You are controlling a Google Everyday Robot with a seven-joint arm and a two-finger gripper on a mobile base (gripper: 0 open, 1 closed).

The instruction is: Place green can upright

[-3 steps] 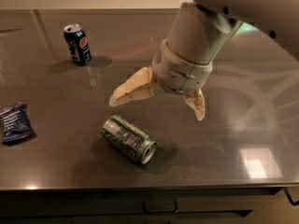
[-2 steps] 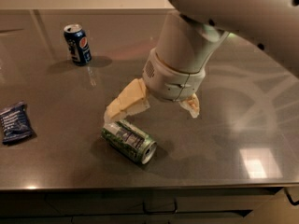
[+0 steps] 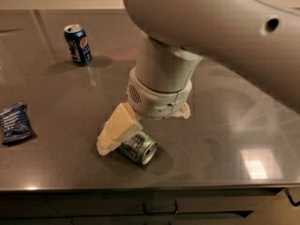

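The green can [image 3: 140, 148] lies on its side on the dark grey table [image 3: 220, 139], near the front edge, with its silver end facing front right. My gripper [image 3: 145, 131] hangs straight over it and is open. Its cream left finger [image 3: 117, 128] reaches down in front of the can's left part and hides it. The right finger [image 3: 183, 111] only peeks out from behind the wrist, to the right of and beyond the can. The jaws stand wide apart and hold nothing.
A dark blue Pepsi can [image 3: 78, 44] stands upright at the back left. A dark blue snack packet [image 3: 16, 122] lies flat at the left edge. The table's front edge runs just below the green can. My large arm fills the upper right of the view.
My gripper has moved down and towards the front left, from above the table's middle to right over the green can. The can has not moved.
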